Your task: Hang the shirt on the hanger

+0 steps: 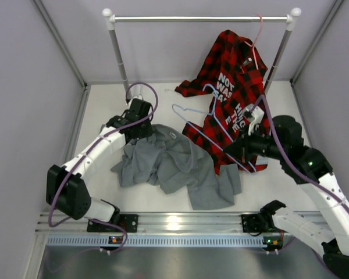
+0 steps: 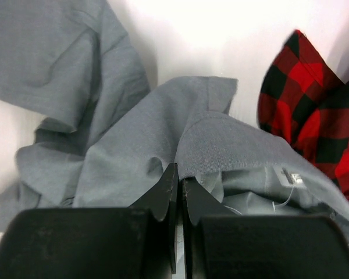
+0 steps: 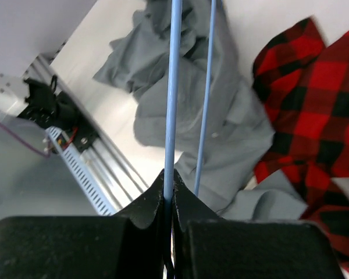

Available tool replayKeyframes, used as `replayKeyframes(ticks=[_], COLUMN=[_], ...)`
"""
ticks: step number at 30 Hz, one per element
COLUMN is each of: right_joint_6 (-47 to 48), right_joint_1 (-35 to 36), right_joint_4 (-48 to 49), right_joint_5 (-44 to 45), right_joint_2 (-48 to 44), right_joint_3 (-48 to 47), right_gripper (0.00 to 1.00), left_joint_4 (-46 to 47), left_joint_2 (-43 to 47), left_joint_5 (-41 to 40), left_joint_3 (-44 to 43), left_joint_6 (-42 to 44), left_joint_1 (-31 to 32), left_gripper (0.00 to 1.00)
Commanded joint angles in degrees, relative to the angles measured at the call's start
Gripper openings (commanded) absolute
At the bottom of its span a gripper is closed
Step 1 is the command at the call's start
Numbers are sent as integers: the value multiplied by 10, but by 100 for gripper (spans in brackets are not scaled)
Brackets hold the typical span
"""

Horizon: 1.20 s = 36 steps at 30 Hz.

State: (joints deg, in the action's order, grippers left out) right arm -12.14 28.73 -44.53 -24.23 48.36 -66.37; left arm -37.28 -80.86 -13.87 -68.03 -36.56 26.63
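Nearest the front edge of the white table (image 1: 104,110), the soft grey collared shirt (image 1: 174,163) lies crumpled and is not yet on anything. The left gripper (image 2: 177,174) has its jaws pressed together on a fold of it by the collar, close to the small white neck label (image 2: 292,177). Toward the right edge, the right gripper (image 3: 168,183) pinches the thin light-blue wire hanger (image 3: 173,87), whose frame slants above the grey cloth and the red-and-black plaid shirt (image 1: 230,99). The step in hand looks like bringing hanger and collar together. Next, one hanger shoulder probably has to slip into the neck opening, so the left arm must hold that opening up. Pale grey walls enclose the table; along its far edge stands a metal rail (image 1: 200,19) with a thin pink hanger (image 1: 257,35) hooked on it, above the plaid shirt
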Motion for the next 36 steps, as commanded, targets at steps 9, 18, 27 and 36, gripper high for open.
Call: replayKeyframes(ticks=[9,18,27,36], right_joint_6=[-58,-76,-84,-121], right_joint_1=[-3,18,26,45], right_joint_4=[135,179,203,357], right_joint_5=[-128,-115,-111,-186], right_joint_2=[-42,-25,-24,57], right_joint_3=[98,156,192,221], right_gripper=[0,0,0,0], left_joint_4=[37,50,50,116], left_joint_2=[-41,-35,-27,67], left_joint_5=[78,97,101,210], left_joint_3=[-47,-47,-58,-38], left_joint_6=[-4,-10,-4,71], left_joint_1=[-2,-1,-2,48], left_gripper=[0,0,0,0])
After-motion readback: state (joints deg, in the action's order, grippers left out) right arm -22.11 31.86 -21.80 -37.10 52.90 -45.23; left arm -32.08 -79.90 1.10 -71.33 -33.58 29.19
